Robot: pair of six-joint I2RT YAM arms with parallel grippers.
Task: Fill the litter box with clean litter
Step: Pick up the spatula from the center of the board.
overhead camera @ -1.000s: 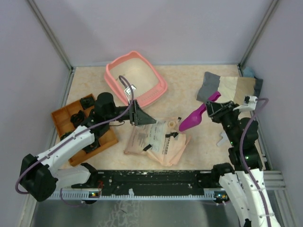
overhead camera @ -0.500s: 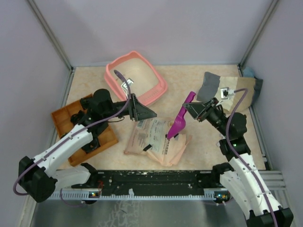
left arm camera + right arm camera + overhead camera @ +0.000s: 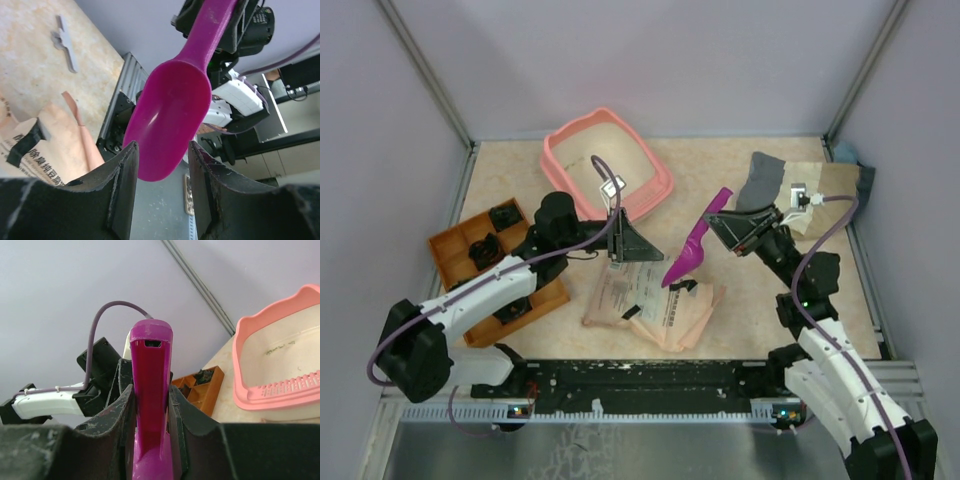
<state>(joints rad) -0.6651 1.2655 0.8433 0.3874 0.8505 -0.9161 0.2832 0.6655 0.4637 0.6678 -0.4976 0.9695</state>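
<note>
1. Pale lilac walls close in a beige table. The pink litter box sits at its far side, left of centre, beyond the left arm. No pile of clean litter shows; only a few dark specks lie on the box floor.
2. A printed paper bag lies flat near the front edge, with an orange tray off to its left.
3. The right gripper has its jaws closed narrowly on the handle of a magenta scoop, whose bowl slants down over the bag.
4. The left gripper hangs over the bag's top edge with its jaws partly apart and gripping nothing. From its wrist camera the bowl fills the gap just past the fingers.
5. Risks as I judge them:
   - The bowl could knock the left fingers, since the two are so close.
   - The scoop could swivel in the jaws, being held only partway along the handle.
   - The limp bag could fold shut.
   - Granules could spill on the way across to the box.
</note>
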